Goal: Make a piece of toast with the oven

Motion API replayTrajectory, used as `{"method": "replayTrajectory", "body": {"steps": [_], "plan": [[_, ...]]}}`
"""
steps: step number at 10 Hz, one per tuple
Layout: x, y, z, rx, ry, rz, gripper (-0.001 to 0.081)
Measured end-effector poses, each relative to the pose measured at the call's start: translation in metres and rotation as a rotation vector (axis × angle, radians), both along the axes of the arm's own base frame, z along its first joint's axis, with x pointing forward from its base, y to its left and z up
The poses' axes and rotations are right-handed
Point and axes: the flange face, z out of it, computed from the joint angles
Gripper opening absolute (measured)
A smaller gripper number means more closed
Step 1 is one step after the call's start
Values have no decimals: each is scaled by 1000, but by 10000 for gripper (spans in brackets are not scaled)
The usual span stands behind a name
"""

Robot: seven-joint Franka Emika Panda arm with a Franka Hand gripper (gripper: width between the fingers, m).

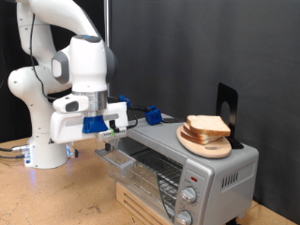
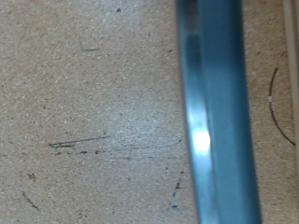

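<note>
Over on the exterior view's left stands the white arm [image 1: 56, 84], its base on the speckled desk [image 1: 47, 197] with cables trailing off at its foot. The arm bends over and comes down towards the middle, where the fingers [image 1: 110, 137] hang just above the outer edge of the oven's open glass door [image 1: 120, 159]. From where I stand they look close to that edge, perhaps touching it, but I cannot tell whether they are spread or closed, and I see nothing held between them. The wrist view shows only a long blue-grey glassy strip, the door [image 2: 217, 112], running across the speckled desk [image 2: 84, 103], which has a few dark scratches; no fingertips show there.

Behind the hand sits a small blue thing [image 1: 151, 115], too small to make out.

Further right is the oven [image 1: 202, 173], silver-grey, its door let down towards the arm and the wire rack [image 1: 150, 169] showing inside. Two round knobs [image 1: 191, 195] sit on its front at the exterior view's bottom. It seems to stand on a wooden box [image 1: 141, 206].

On top of the oven lies a round wooden plate [image 1: 202, 142] bearing a pile of bread [image 1: 207, 127], pale with tan crust; the toast is there among them, on the pile. A black stand [image 1: 228, 105] rises just behind the plate
</note>
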Motion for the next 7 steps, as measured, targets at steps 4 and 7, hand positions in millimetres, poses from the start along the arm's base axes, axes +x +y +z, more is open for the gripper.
{"method": "replayTrajectory", "body": {"steps": [4, 7], "plan": [[10, -12, -20, -57, 27, -10, 808], [11, -16, -21, -49, -1, 34, 808]]}}
